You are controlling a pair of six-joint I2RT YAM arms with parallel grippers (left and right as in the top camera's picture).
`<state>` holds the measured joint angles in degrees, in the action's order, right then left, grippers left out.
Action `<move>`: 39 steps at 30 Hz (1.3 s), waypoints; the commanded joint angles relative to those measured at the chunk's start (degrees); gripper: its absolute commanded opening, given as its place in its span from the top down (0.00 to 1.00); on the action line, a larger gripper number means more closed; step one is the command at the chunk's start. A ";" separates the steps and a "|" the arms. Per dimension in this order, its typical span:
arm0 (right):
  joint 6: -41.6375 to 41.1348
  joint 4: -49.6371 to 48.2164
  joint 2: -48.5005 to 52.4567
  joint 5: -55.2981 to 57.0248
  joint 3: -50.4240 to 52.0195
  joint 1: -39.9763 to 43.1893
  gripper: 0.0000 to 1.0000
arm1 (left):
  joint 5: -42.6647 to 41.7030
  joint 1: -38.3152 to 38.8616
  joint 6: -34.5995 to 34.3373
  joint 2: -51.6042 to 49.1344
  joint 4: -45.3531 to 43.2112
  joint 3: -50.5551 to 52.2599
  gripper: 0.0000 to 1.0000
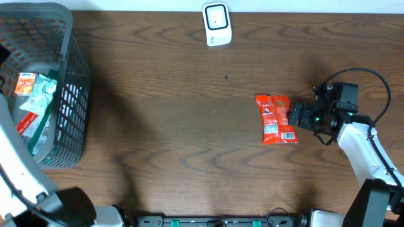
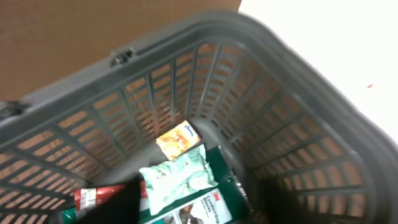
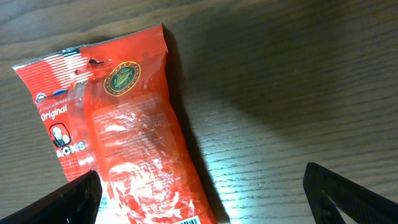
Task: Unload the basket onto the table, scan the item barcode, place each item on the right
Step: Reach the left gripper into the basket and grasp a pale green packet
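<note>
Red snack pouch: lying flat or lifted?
Lying flat. The red pouch rests on the table; the right gripper is open at its edge, not closed on it.

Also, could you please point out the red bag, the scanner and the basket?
red bag (image 1: 276,120), overhead view, middle of the pack.
scanner (image 1: 216,23), overhead view, its white face.
basket (image 1: 74,94), overhead view, its right wall.

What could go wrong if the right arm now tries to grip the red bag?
The red bag lies flat and glossy, so the open right end effector may push it instead of gripping. Its barcode sits near that side, so a finger might cover it at the scanner.
</note>
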<state>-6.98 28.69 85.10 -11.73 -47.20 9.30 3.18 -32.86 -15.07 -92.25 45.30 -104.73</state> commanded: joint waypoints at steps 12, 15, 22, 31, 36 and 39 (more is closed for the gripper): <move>0.20 -0.11 -0.44 0.31 -0.68 -0.39 0.01 | -10.23 -0.17 16.68 -20.44 2.86 3.87 0.16; 0.20 -0.11 -0.44 0.31 -0.68 -0.39 0.01 | -10.19 -0.17 18.51 -25.00 2.97 3.87 0.16; 0.20 -0.11 -0.44 0.31 -0.68 -0.39 0.01 | -10.03 -0.24 18.49 -31.91 0.68 3.91 0.16; 0.20 -0.11 -0.44 0.33 -0.68 -0.39 0.01 | -5.07 -0.24 18.45 -36.76 0.24 4.13 0.41; 0.20 -0.11 -0.44 0.31 -0.68 -0.39 0.01 | -5.09 -0.24 18.47 -36.44 -0.44 3.98 0.81; 0.20 -0.11 -0.44 0.31 -0.68 -0.39 0.01 | -5.09 -0.24 18.43 -35.85 -0.46 3.98 0.93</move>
<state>-6.98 28.69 85.10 -11.73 -47.20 9.30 -1.13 -33.12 3.70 -125.47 44.45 -101.41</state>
